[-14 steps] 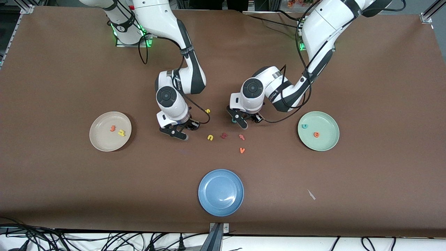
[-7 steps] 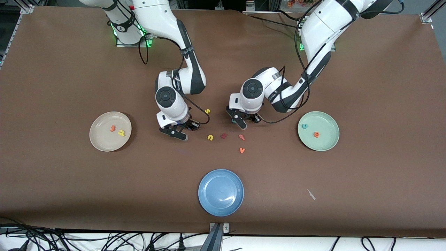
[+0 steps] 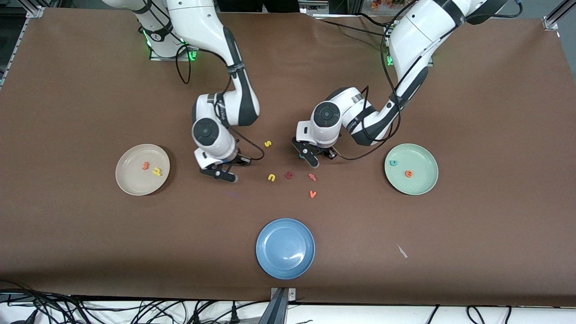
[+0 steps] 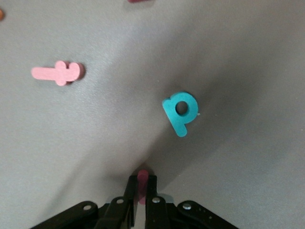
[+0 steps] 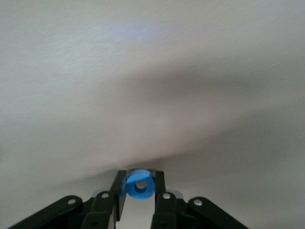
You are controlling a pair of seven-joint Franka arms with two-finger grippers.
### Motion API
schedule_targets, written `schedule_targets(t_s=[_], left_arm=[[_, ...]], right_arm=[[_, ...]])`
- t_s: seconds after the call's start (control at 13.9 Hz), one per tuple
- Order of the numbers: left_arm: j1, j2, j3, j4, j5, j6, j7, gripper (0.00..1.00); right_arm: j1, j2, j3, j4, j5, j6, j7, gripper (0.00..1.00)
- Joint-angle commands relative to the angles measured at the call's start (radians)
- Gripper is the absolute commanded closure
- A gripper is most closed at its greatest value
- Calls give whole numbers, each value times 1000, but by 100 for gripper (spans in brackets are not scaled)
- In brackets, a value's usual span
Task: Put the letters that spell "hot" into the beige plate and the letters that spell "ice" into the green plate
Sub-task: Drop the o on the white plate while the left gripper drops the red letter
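My left gripper (image 3: 312, 161) is down at the table between the scattered letters and the green plate (image 3: 423, 186), shut on a dark red bar, the "i" (image 4: 142, 180). My right gripper (image 3: 222, 174) hangs low between the beige plate (image 3: 130, 182) and the loose letters, shut on the blue ring "o" (image 5: 139, 185). In the beige plate lie the orange "t" (image 3: 145, 166) and the yellow "h" (image 3: 156, 171). A teal "c" (image 3: 393, 163) and an orange "e" (image 3: 408, 173) lie in the green plate.
Loose letters lie between the two grippers: a yellow "s" (image 3: 268, 144), a yellow "n" (image 3: 272, 177), a dark red letter (image 3: 289, 175), a pinkish "t" (image 3: 312, 177), an orange "v" (image 3: 312, 194) and a teal "d" (image 4: 181, 112). The blue plate (image 3: 285, 248) sits nearer the camera.
The left gripper's fingers have closed on the red "i". The right arm has shifted a little toward the beige plate with the blue "o" in its grip.
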Motion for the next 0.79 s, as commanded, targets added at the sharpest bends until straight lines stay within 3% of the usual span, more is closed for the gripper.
schedule_targets(t_s=[0.0,0.22,0.36,0.5,0.72], left_arm=[[28,-58,-6,7,20,-74,45,100],[108,-101,-9,8,9,-133,198,100],[189,-113,-24,7,-6,-161,321,100],[257,-128,-41,5,-9,-205,410,100],[355,-139,-53,-7,-11,-268,568,100]], right_arm=[[4,-60,-109,-65,22,-107,-200,95],[62,-95,-282,-191,22,-102,-449,95],[75,-95,-363,-242,24,-96,-612,95],[69,-94,-403,-266,36,-66,-738,95],[9,-81,-394,-297,61,40,-860,95]])
